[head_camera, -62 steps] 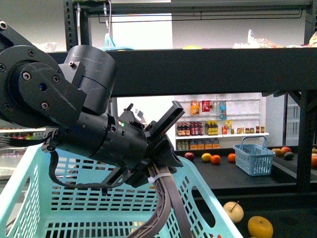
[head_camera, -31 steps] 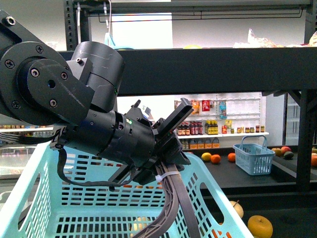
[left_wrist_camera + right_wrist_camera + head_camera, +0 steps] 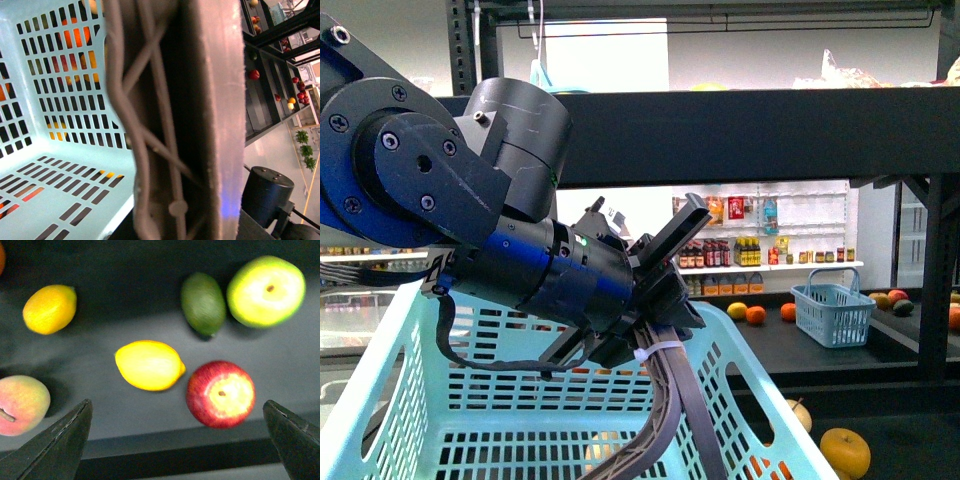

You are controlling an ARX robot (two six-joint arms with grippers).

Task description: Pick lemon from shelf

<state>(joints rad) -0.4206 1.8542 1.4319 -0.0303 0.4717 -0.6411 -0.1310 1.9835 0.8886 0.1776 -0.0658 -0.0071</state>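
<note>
The lemon [image 3: 149,365], a bright yellow oval, lies on the dark deck of the shelf [image 3: 90,357] in the right wrist view. My right gripper [image 3: 175,447] is open and empty above the deck's front lip, with the lemon lying between and beyond its two dark fingertips [image 3: 57,442]. In the front view my left gripper [image 3: 665,300] is shut on the turquoise basket [image 3: 380,400], held up before the black shelf [image 3: 740,130]. The basket [image 3: 50,150] fills the left wrist view. I cannot pick out the lemon in the front view.
Around the lemon lie a red apple [image 3: 221,393], an avocado [image 3: 202,303], a green apple [image 3: 265,290], a golden-orange fruit [image 3: 49,308] and a peach [image 3: 20,404]. A small blue basket [image 3: 833,314] and fruits [image 3: 755,315] sit on a farther deck.
My left arm and the turquoise basket have risen and shifted slightly right over the last second, with little movement in the last half second.
</note>
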